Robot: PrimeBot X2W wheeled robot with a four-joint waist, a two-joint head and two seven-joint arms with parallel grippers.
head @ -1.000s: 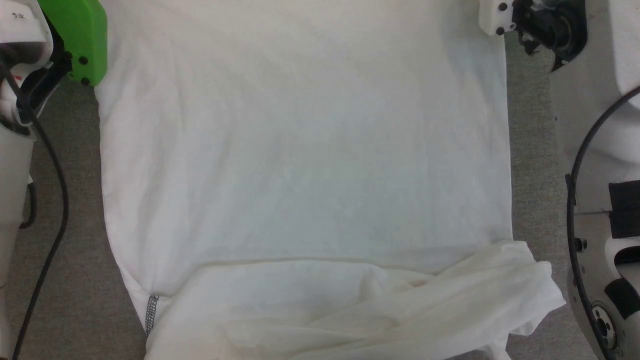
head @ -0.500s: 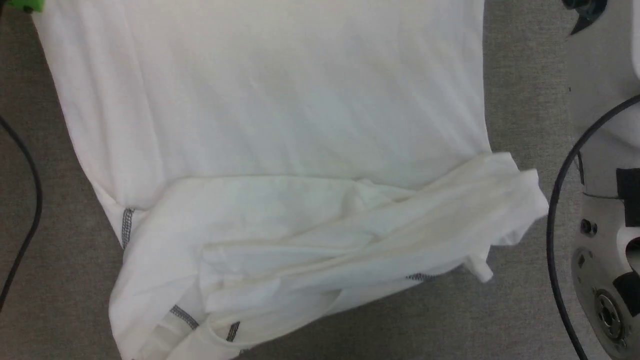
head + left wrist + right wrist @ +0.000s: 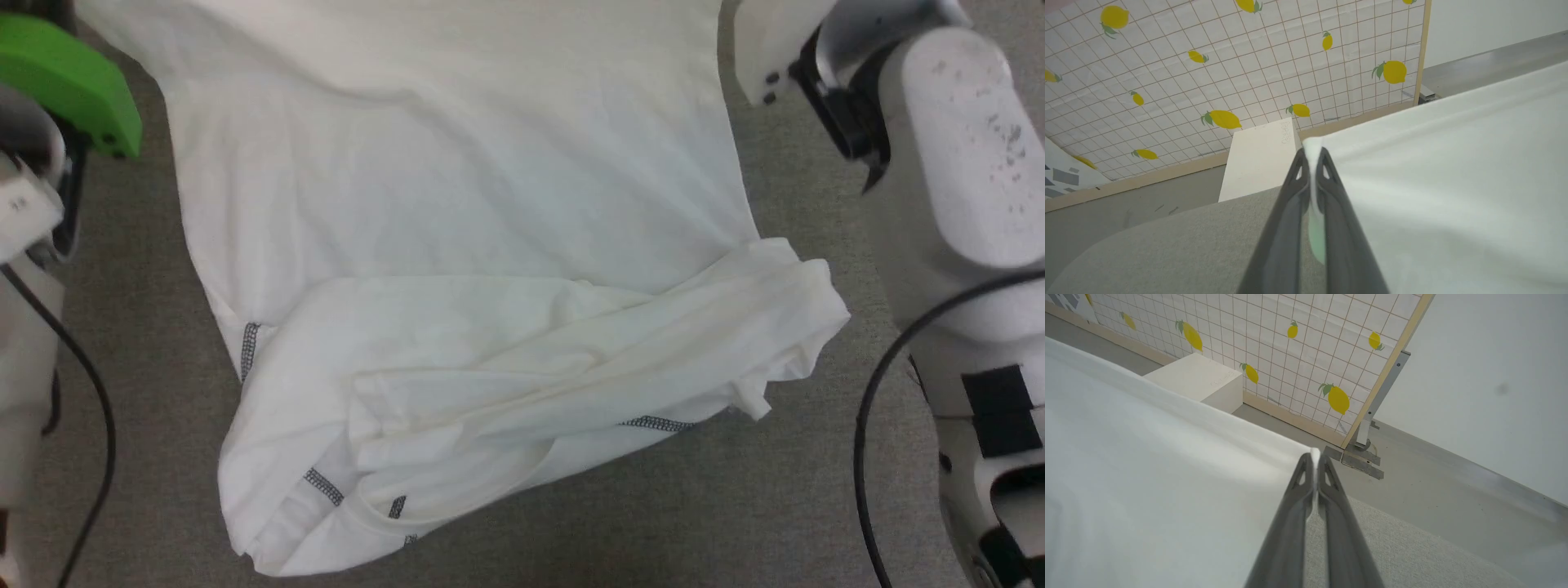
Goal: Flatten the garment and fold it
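Observation:
The garment (image 3: pixel 457 204) is a white shirt with grey zigzag stitching, spread over the grey surface. Its near end is bunched into folds (image 3: pixel 522 392). In the left wrist view my left gripper (image 3: pixel 1312 157) is shut on a corner of the garment (image 3: pixel 1453 183), with cloth pinched between the fingertips. In the right wrist view my right gripper (image 3: pixel 1314 457) is likewise shut on the opposite corner of the garment (image 3: pixel 1147 477). The head view has the left wrist's green cover (image 3: pixel 65 77) and the right wrist (image 3: pixel 816 73) at the cloth's two far corners. The cloth is stretched between them.
The grey padded table (image 3: pixel 735 506) lies under the garment. A rigid white box (image 3: pixel 1259 157) stands beyond the table's far edge, in front of a lemon-patterned screen (image 3: pixel 1208 61) with a metal foot (image 3: pixel 1361 455). A black cable (image 3: pixel 90 392) hangs by the left arm.
The head view has shifted, so the bunched near end of the garment now shows whole. Both wrists show at the cloth's far corners, and its side edges now slant inward.

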